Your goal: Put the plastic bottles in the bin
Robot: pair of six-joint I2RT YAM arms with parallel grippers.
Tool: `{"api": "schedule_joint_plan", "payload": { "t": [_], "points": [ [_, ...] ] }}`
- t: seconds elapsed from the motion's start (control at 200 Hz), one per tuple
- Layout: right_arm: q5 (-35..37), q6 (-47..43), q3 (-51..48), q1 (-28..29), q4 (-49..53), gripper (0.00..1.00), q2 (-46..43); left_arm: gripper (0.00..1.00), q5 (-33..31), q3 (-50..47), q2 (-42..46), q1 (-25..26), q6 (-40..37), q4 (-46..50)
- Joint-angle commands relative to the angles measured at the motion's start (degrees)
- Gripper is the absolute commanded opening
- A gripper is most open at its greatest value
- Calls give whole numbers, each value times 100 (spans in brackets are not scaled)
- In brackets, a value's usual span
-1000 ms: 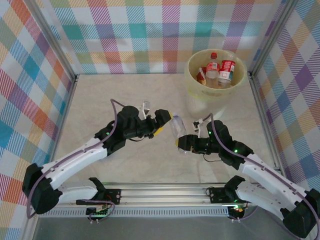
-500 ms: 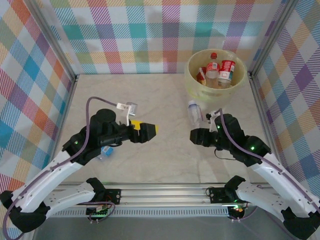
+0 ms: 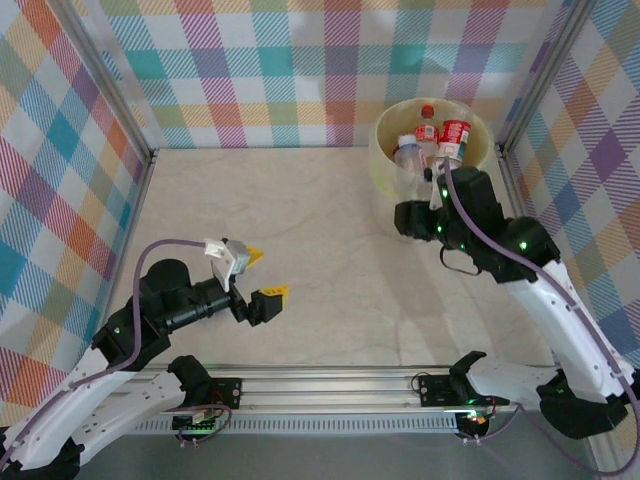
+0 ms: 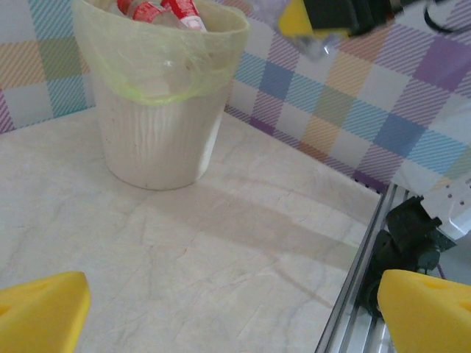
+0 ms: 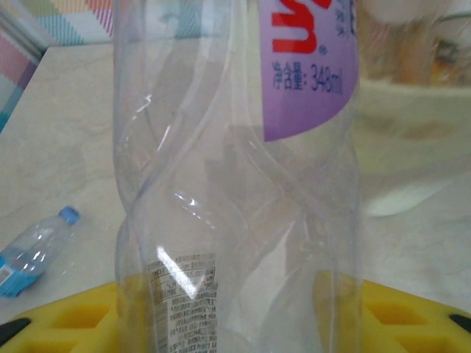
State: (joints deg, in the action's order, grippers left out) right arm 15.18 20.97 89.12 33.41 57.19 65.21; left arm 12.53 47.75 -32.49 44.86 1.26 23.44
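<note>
My right gripper (image 3: 407,205) is shut on a clear plastic bottle (image 3: 405,153) with a purple label (image 5: 309,66), and holds it at the near-left rim of the bin (image 3: 478,165). In the right wrist view the bottle (image 5: 235,184) stands between the yellow fingers (image 5: 66,323). The pale yellow bin (image 4: 162,110) holds red-labelled bottles (image 3: 453,135). A small blue-labelled bottle (image 5: 33,250) lies on the table. My left gripper (image 3: 260,275) hangs open over the near-left table, nothing between its yellow fingertips (image 4: 40,309).
Checked walls and metal posts close in the marble table (image 3: 320,230) on three sides. A metal rail (image 3: 330,385) with both arm bases runs along the near edge; the right arm's base (image 4: 412,235) shows in the left wrist view.
The right gripper has carried the clear bottle from mid-table up and back to the bin's rim. The left arm has drawn back toward the near left, jaws open.
</note>
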Motion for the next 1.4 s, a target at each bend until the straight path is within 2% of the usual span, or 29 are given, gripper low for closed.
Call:
{"api": "schedule_joint_plan", "payload": {
  "t": [0.0,0.33,0.835,1.04,1.23,1.395],
  "points": [
    [-125,-440,539,-419,69,55,453,100,96,-286,9,24,-137,-384],
    [-1018,-1074,1719,-1508,-629,55,1927,100,-133,-346,-102,26,15,-261],
    [-1388,-1368,3166,-1938,-619,56,3891,100,-349,-345,-185,26,20,-150],
    [-1305,-1376,3022,-1979,-542,62,3928,100,-388,-342,-170,23,-2,-94],
    [-1239,-1427,2778,-1979,-592,79,3625,100,-359,-341,-196,27,-11,-103],
    [-1155,-1427,2795,-1983,-576,81,3466,100,-342,-337,-205,31,15,-112]
  ]
}}
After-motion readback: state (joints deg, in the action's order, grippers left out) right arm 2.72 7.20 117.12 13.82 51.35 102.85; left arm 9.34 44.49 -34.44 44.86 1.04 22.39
